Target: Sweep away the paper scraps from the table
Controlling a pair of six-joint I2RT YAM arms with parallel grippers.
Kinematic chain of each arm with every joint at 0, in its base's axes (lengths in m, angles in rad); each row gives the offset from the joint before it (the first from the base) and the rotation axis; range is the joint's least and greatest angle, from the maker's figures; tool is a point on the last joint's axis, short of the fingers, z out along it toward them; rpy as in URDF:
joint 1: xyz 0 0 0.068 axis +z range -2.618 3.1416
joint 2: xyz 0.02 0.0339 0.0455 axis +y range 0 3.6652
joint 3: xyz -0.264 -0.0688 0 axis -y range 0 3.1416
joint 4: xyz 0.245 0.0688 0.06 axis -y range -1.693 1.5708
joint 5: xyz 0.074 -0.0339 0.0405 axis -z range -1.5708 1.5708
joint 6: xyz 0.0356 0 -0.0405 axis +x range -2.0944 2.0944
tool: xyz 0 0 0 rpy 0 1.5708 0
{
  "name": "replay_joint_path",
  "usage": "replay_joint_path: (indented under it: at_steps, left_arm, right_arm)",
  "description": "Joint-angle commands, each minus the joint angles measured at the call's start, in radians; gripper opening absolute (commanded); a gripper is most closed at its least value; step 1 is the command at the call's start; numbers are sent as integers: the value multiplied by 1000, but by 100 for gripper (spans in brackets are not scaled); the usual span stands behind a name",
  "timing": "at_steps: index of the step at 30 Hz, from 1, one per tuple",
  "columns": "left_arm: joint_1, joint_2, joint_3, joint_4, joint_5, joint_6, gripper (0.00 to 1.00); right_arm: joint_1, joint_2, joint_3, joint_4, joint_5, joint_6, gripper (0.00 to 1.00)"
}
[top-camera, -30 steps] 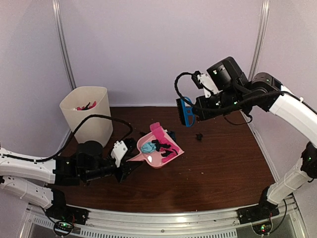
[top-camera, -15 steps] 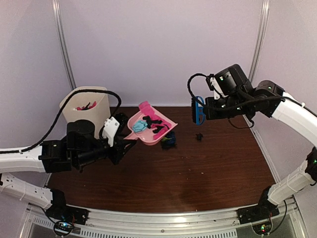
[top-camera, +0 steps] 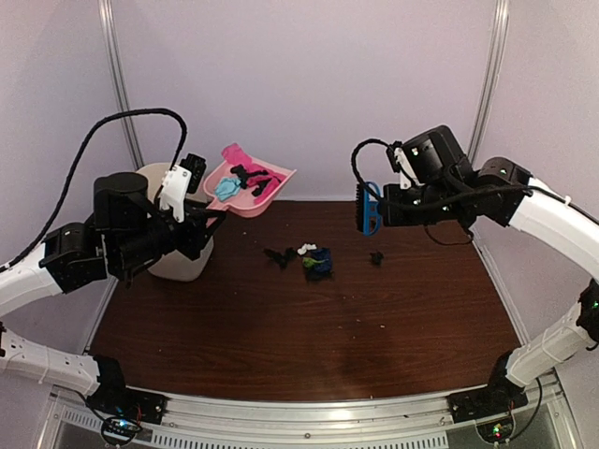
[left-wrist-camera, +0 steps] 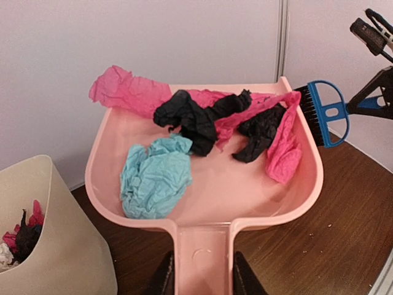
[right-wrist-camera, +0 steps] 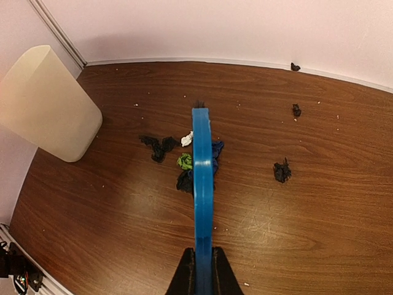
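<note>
My left gripper point(top-camera: 199, 213) is shut on the handle of the pink dustpan point(top-camera: 251, 192) and holds it high beside the rim of the cream bin point(top-camera: 180, 264). In the left wrist view my gripper point(left-wrist-camera: 202, 279) clamps the dustpan point(left-wrist-camera: 215, 190), which carries pink point(left-wrist-camera: 129, 92), black point(left-wrist-camera: 193, 117) and light blue point(left-wrist-camera: 153, 175) paper scraps. My right gripper point(top-camera: 389, 208) is shut on the blue hand brush point(top-camera: 368, 208), held in the air above the table point(top-camera: 374, 327). Below the brush point(right-wrist-camera: 202, 178) lie black point(right-wrist-camera: 159, 147), green point(right-wrist-camera: 184, 161), white point(right-wrist-camera: 186, 139) and dark blue point(right-wrist-camera: 217, 148) scraps.
A lone black scrap point(right-wrist-camera: 282, 171) lies right of the cluster, with smaller black bits point(right-wrist-camera: 296, 110) nearer the back wall. The bin point(left-wrist-camera: 49, 246) holds pink and black scraps. A silver rail point(top-camera: 309, 416) runs along the table's front edge.
My left arm has lifted the loaded dustpan off the table, up and left to the bin's rim. A few scraps remain where it lay. The brush has shifted slightly right.
</note>
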Motion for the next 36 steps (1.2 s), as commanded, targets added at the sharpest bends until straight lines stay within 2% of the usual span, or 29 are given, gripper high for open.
replay_joint_path:
  at_steps: [1,8,18,25,31,36]
  left_arm:
    - [46,-14,69,-65,-24,-12,0]
    - [129,9,148,-142,18,-29,0]
    - [275,46,256,-209,160,-91,0]
    - [399,50,274,-211,265,-174,0]
    - [570,54,266,-191,436,-285,0]
    - [663,88,290,-189,501,-387,0]
  right_arm:
    - [-6,-16,-35,37,-24,33,0]
    - [-5,-32,-75,64,-42,55,0]
    - [-5,-49,-107,88,-58,81,0]
    - [-6,-54,-112,85,-63,85,0]
    - [-6,-46,-114,82,-75,84,0]
    - [-5,-45,-108,85,-76,82,0]
